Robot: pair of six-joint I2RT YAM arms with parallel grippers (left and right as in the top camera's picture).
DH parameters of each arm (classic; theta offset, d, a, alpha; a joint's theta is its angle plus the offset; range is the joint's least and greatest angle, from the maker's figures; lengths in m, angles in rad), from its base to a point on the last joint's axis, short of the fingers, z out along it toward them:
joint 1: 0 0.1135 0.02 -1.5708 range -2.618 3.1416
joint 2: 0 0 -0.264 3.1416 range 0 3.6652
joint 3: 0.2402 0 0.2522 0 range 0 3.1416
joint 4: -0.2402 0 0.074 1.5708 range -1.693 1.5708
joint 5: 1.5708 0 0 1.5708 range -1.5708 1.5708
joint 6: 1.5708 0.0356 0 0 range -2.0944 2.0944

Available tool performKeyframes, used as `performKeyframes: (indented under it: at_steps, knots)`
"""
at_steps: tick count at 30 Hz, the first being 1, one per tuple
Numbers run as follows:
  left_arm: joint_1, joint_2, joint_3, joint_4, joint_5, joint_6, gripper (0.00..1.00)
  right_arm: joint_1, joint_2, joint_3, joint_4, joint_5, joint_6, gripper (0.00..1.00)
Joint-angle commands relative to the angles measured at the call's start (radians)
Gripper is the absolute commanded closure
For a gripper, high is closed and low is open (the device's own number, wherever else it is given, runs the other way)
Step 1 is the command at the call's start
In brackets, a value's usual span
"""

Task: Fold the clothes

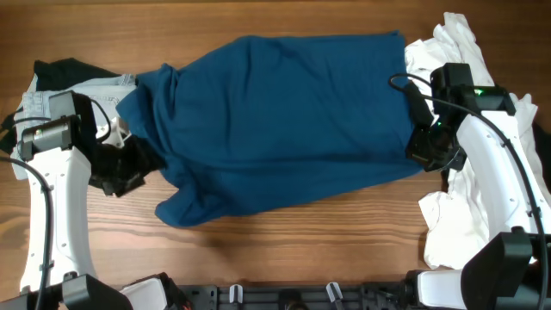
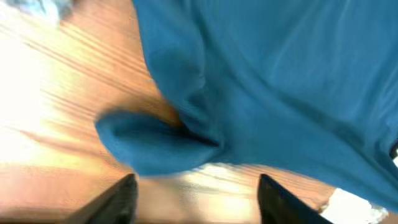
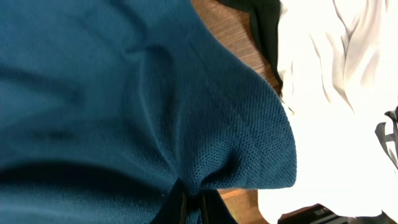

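Observation:
The dark teal-blue shirt lies spread across the middle of the wooden table, bunched at its left end. My right gripper is at the shirt's right edge, shut on a pinch of the fabric. My left gripper is by the shirt's left end, open and empty above the wood. A rounded fold of the shirt lies just ahead of its fingers.
White t-shirts are heaped at the right edge under the right arm and show in the right wrist view. Light denim shorts and a dark garment lie at the far left. Bare wood runs along the front.

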Motion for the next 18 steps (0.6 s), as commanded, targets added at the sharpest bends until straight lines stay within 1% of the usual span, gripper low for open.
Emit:
performKeyframes:
  at_steps: [1, 2, 3, 4, 5, 6, 9, 11, 14, 16, 18]
  knots:
    - [0.009, -0.011, -0.008, 0.172, -0.044, -0.022, 0.54, -0.005, -0.014, -0.006, 0.013, 0.024, 0.013, 0.96]
    - [0.008, -0.007, -0.008, 0.287, -0.073, -0.025, 0.69, -0.005, -0.014, -0.006, 0.013, 0.024, 0.013, 0.96]
    - [0.008, 0.008, -0.008, 0.359, -0.124, -0.042, 0.77, -0.005, -0.014, -0.006, 0.013, 0.024, 0.012, 0.96]
    - [0.009, 0.039, -0.008, 0.408, -0.2, -0.091, 0.87, -0.005, -0.014, -0.006, 0.013, 0.024, 0.012, 0.96]
    - [0.009, 0.082, -0.008, 0.422, -0.261, -0.122, 0.93, -0.005, -0.014, -0.006, 0.013, 0.024, 0.013, 0.96]
    - [0.011, 0.122, -0.008, 0.429, -0.282, -0.134, 0.96, -0.005, -0.014, -0.006, 0.013, 0.024, 0.013, 0.96]
    - [0.016, 0.254, -0.008, 0.465, -0.284, -0.135, 0.96, -0.005, -0.014, -0.006, 0.012, 0.024, 0.012, 0.96]
    - [0.038, 0.366, -0.008, 0.516, -0.284, -0.138, 0.96, -0.005, -0.014, -0.006, 0.011, 0.024, 0.012, 0.96]
    - [0.114, 0.522, -0.008, 0.607, -0.286, -0.138, 0.96, -0.005, -0.014, -0.006, 0.011, 0.024, 0.012, 0.96]
    - [0.169, 0.558, -0.008, 0.653, -0.305, -0.138, 0.96, -0.005, -0.014, -0.006, 0.011, 0.024, 0.012, 0.96]
    - [0.241, 0.57, -0.008, 0.732, -0.336, -0.139, 0.96, -0.005, -0.014, -0.006, 0.011, 0.024, 0.011, 0.96]
